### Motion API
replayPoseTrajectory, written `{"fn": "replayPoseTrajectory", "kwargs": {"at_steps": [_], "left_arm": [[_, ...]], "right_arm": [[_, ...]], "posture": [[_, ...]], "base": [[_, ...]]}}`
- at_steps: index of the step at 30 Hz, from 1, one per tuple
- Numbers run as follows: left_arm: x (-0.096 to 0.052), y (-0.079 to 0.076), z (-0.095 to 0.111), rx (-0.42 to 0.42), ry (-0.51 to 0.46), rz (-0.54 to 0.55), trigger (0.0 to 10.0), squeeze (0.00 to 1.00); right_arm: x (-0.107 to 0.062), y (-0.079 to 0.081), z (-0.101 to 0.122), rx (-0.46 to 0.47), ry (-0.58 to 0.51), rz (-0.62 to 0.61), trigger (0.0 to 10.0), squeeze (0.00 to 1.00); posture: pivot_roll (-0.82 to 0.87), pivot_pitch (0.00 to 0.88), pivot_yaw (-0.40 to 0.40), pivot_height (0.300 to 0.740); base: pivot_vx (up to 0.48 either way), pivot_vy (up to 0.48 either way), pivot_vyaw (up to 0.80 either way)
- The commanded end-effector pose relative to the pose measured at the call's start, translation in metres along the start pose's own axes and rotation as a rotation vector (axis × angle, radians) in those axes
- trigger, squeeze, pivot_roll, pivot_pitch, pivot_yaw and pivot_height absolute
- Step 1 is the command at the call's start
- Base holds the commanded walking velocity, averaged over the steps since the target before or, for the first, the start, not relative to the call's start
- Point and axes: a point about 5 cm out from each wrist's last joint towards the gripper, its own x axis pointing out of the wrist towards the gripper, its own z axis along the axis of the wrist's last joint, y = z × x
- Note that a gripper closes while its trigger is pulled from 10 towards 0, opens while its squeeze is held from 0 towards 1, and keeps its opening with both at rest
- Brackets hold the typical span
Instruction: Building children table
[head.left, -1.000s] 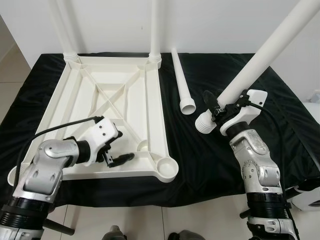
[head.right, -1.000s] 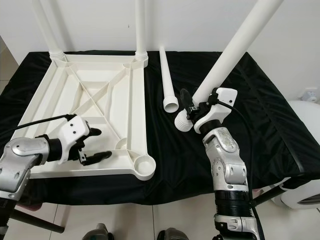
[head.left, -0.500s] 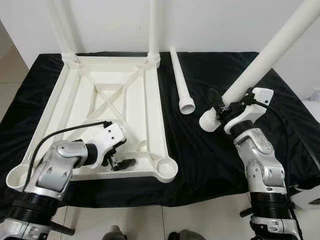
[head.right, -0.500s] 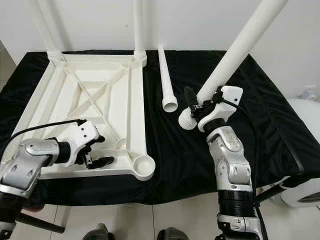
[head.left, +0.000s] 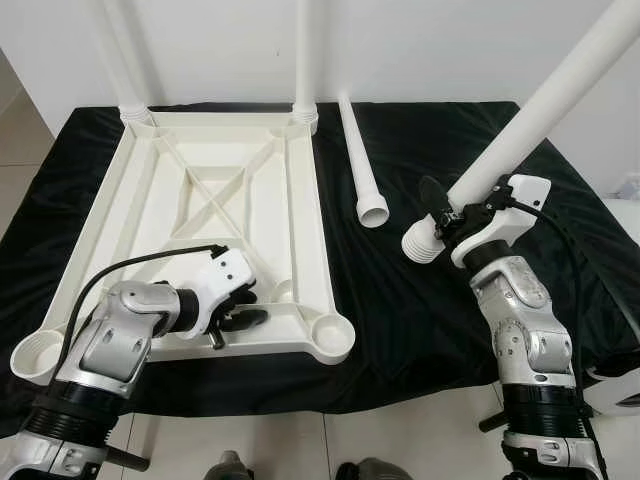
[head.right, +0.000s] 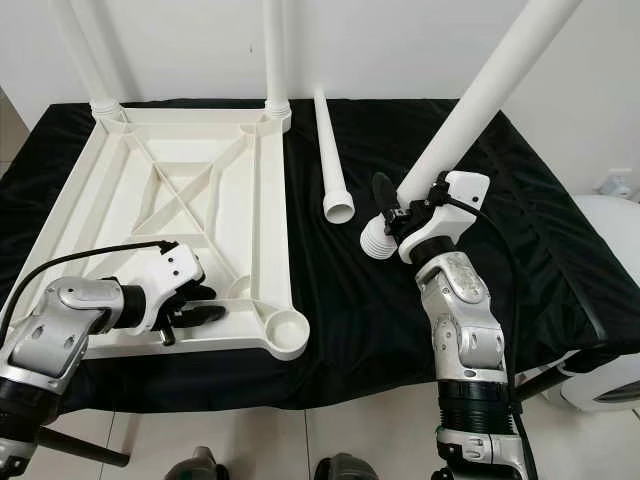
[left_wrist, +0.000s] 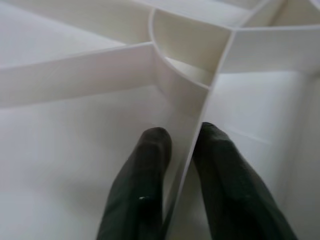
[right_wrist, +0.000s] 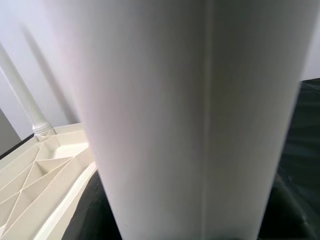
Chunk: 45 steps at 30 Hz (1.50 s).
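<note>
A white table top (head.left: 305, 225) lies upside down on the black cloth. Two white legs (head.left: 304, 60) stand in its far corner sockets. Its near sockets (head.left: 328, 330) are empty. My left gripper (head.left: 236, 314) is shut on a thin rib near the top's front rail; in the left wrist view its fingers (left_wrist: 145, 165) pinch that rib. To the right, my right gripper (head.left: 448, 212) is shut on a third leg (head.left: 540, 110), which tilts up to the right. Its threaded end (head.left: 420, 243) hangs just above the cloth. A fourth leg (head.left: 358, 160) lies loose on the cloth.
The black cloth (head.left: 400, 300) covers a low platform whose front edge drops to a tiled floor. A white rounded object (head.right: 612, 370) stands off the platform's right side. A wall rises close behind the platform.
My left gripper's fingers, spread apart a second ago, have come together on the rib. The camera has shifted a little. The right gripper still holds the tilted leg.
</note>
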Motion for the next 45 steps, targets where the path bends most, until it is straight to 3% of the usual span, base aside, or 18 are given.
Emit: {"fn": "replayPoseTrajectory", "kwargs": {"at_steps": [1, 7, 8, 9, 10, 11, 18, 19, 20, 21, 22, 24, 25, 31, 37, 45], "left_arm": [[-0.001, 0.008, -0.008, -0.035, 0.040, 0.142, 0.0, 0.00], [0.000, 0.008, -0.006, -0.058, 0.033, 0.151, 0.0, 0.00], [0.001, 0.008, -0.006, -0.062, 0.033, 0.156, 2.2, 0.00], [0.001, 0.008, -0.005, -0.061, 0.031, 0.158, 2.9, 0.00], [0.001, 0.008, -0.005, -0.061, 0.031, 0.158, 2.9, 0.00], [0.002, 0.008, -0.004, -0.066, 0.031, 0.166, 10.0, 0.00], [0.007, 0.011, 0.000, -0.099, 0.015, 0.218, 10.0, 0.00], [0.007, 0.016, 0.000, -0.122, 0.012, 0.259, 8.5, 0.00], [0.007, 0.016, 0.000, -0.122, 0.012, 0.259, 8.5, 0.00], [0.007, 0.018, 0.000, -0.131, 0.014, 0.279, 7.8, 0.00], [0.006, 0.022, -0.002, -0.147, 0.024, 0.308, 8.5, 0.00], [0.005, 0.025, -0.003, -0.153, 0.031, 0.332, 8.5, 0.00], [0.004, 0.031, -0.005, -0.176, 0.039, 0.376, 10.0, 0.00], [0.004, 0.037, 0.000, -0.199, 0.029, 0.431, 10.0, 0.00], [0.019, 0.018, 0.013, -0.161, -0.014, 0.324, 10.0, 0.00], [0.023, 0.011, 0.013, -0.136, -0.016, 0.276, 10.0, 0.00]], "right_arm": [[0.002, 0.000, 0.008, -0.005, -0.025, 0.000, 10.0, 0.00], [0.003, -0.001, 0.009, -0.008, -0.028, 0.000, 10.0, 0.00], [0.003, -0.001, 0.009, -0.009, -0.029, 0.000, 10.0, 0.00], [0.003, -0.001, 0.009, -0.009, -0.029, -0.001, 10.0, 0.00], [0.003, -0.001, 0.009, -0.009, -0.029, -0.001, 10.0, 0.00], [0.003, -0.002, 0.009, -0.009, -0.030, -0.001, 10.0, 0.00], [0.004, -0.002, 0.010, -0.010, -0.032, -0.002, 10.0, 0.00], [0.004, -0.001, 0.010, -0.010, -0.035, -0.002, 10.0, 0.00], [0.004, -0.001, 0.010, -0.010, -0.035, -0.002, 10.0, 0.00], [0.004, -0.001, 0.011, -0.010, -0.036, -0.002, 10.0, 0.00], [0.004, -0.001, 0.011, -0.010, -0.037, -0.002, 10.0, 0.00], [0.004, -0.001, 0.011, -0.011, -0.037, -0.002, 10.0, 0.00], [0.004, -0.001, 0.011, -0.011, -0.037, -0.001, 10.0, 0.00], [0.004, -0.001, 0.011, -0.012, -0.038, 0.000, 10.0, 0.00], [0.005, 0.001, 0.012, -0.013, -0.042, 0.006, 10.0, 0.00], [0.005, 0.002, 0.012, -0.016, -0.041, 0.013, 10.0, 0.00]], "posture": [[0.01, 0.047, -0.010, 0.740], [0.01, 0.047, -0.012, 0.740], [0.01, 0.047, -0.012, 0.740], [0.01, 0.048, -0.013, 0.740], [0.01, 0.048, -0.013, 0.740], [0.01, 0.047, -0.014, 0.740], [0.01, 0.044, -0.012, 0.740], [0.00, 0.041, -0.011, 0.740], [0.00, 0.041, -0.011, 0.740], [0.00, 0.042, -0.011, 0.740], [0.00, 0.040, -0.012, 0.740], [0.00, 0.040, -0.012, 0.740], [0.00, 0.040, -0.011, 0.740], [0.00, 0.034, -0.011, 0.740], [0.00, 0.026, -0.008, 0.740], [0.00, 0.025, -0.005, 0.740]], "base": [[0.000, 0.000, 0.00], [0.000, 0.000, 0.00], [0.000, 0.000, 0.00], [0.000, 0.000, 0.00], [0.000, 0.000, 0.00], [0.000, 0.000, 0.00], [0.000, 0.000, 0.00], [0.000, 0.000, 0.00], [0.000, 0.000, 0.00], [0.000, 0.000, 0.00], [0.000, 0.000, 0.00], [0.000, 0.000, 0.00], [0.000, 0.000, 0.00], [0.000, 0.000, 0.00], [0.000, 0.000, 0.00], [0.000, 0.000, 0.00]]}}
